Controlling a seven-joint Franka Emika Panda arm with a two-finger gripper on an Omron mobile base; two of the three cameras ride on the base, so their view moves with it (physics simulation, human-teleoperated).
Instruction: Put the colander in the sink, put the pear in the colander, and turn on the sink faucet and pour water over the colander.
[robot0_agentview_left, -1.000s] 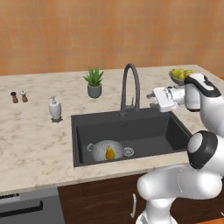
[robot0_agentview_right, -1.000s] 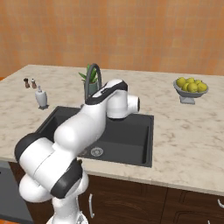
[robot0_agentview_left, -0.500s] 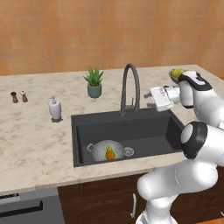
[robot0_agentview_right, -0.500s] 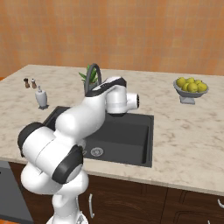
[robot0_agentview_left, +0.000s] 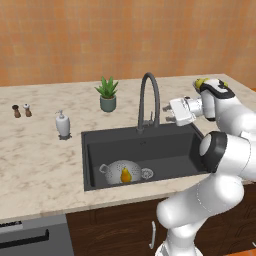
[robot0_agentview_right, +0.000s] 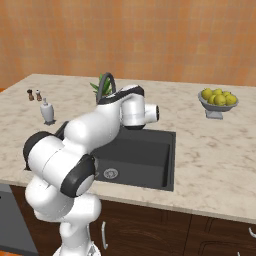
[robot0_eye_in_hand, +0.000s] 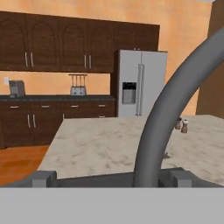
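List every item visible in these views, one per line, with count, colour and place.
sink: 1, dark grey, set into the counter
colander: 1, pale grey, in the sink's front left
pear: 1, yellow, inside the colander
sink faucet: 1, dark grey, behind the sink
potted plant: 1, green, behind the sink, left of the faucet
soap dispenser: 1, white, left of the sink
shakers: 2, dark and light, far left
fruit bowl: 1, grey, yellow-green fruit, right counter
fridge: 1, silver, far wall
pincer: 1, open, right of the faucet
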